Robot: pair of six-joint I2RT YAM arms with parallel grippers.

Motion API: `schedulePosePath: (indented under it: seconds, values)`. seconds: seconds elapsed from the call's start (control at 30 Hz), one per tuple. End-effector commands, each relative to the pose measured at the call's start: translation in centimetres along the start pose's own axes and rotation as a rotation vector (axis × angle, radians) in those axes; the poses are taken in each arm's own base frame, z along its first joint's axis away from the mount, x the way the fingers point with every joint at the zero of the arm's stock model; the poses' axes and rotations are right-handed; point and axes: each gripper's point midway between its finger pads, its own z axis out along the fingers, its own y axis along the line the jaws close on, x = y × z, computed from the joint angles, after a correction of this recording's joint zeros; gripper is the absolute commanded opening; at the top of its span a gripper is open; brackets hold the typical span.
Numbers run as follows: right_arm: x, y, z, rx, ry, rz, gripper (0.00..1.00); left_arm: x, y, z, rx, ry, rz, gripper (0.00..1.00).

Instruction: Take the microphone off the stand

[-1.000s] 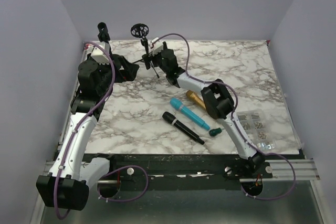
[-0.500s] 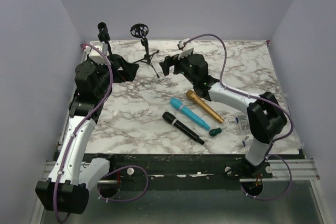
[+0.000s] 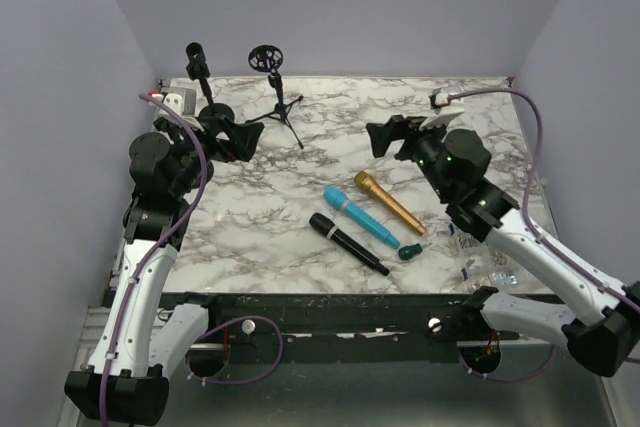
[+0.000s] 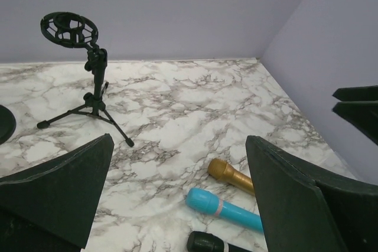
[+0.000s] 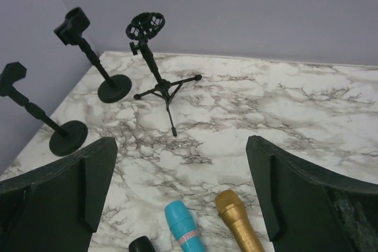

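Three microphones lie loose on the marble table: a gold one [image 3: 390, 204], a blue one [image 3: 360, 218] and a black one [image 3: 347, 243]. The black tripod stand [image 3: 278, 97] at the back has an empty ring holder. My left gripper [image 3: 245, 137] is open and empty, in the air left of the tripod. My right gripper [image 3: 385, 137] is open and empty, in the air right of it, above the gold microphone's far end. The left wrist view [image 4: 177, 193] shows the tripod [image 4: 94, 81] and the microphones between its fingers. The right wrist view [image 5: 183, 193] shows the same.
Two black round-base stands [image 5: 94, 63] [image 5: 41, 110] with empty clips stand at the back left. A small green piece [image 3: 410, 251] lies by the blue microphone's end. Clear bags of small parts [image 3: 485, 257] lie at the front right. Purple walls enclose the table.
My right arm has pulled back from the tripod stand, swinging right and up. My left gripper has drawn back a little to the left. The microphones have not moved.
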Motion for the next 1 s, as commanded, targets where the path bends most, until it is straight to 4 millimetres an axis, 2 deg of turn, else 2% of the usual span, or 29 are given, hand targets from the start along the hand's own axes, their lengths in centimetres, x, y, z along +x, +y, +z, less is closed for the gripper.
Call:
schedulePosePath:
  seconds: [0.0, 0.1, 0.27, 0.4, 0.5, 0.7, 0.97]
  values:
    - [0.4, -1.9, -4.8, 0.056, 0.076, 0.005, 1.0, -1.6, -1.1, -1.0, 0.034, -0.065, 0.067, 0.98]
    - [-1.4, -2.5, -7.8, 0.053, 0.046, 0.028, 1.0, -2.5, -1.8, -1.7, 0.047, -0.094, 0.099, 0.98]
    - [-3.0, -3.7, -11.9, 0.07, 0.044, 0.029, 1.0, -5.1, -3.8, -3.4, 0.077, -0.138, 0.123, 0.99]
    - [-4.5, -4.6, -14.6, 0.084, 0.034, 0.015, 1.0, -8.2, -6.8, -6.4, 0.126, -0.195, 0.141, 0.99]
    - [-5.7, -5.1, -16.3, 0.086, 0.024, -0.005, 1.0, -9.2, -8.6, -9.1, 0.147, -0.225, 0.145, 0.98]
    - [-8.8, -6.5, -19.3, 0.128, -0.052, -0.019, 1.0, -9.2, -10.8, -14.3, 0.179, -0.305, 0.175, 0.99]
    - [-11.8, -8.1, -23.0, 0.164, -0.151, -0.027, 1.0, -8.7, -10.8, -19.8, 0.109, -0.438, 0.211, 0.99]
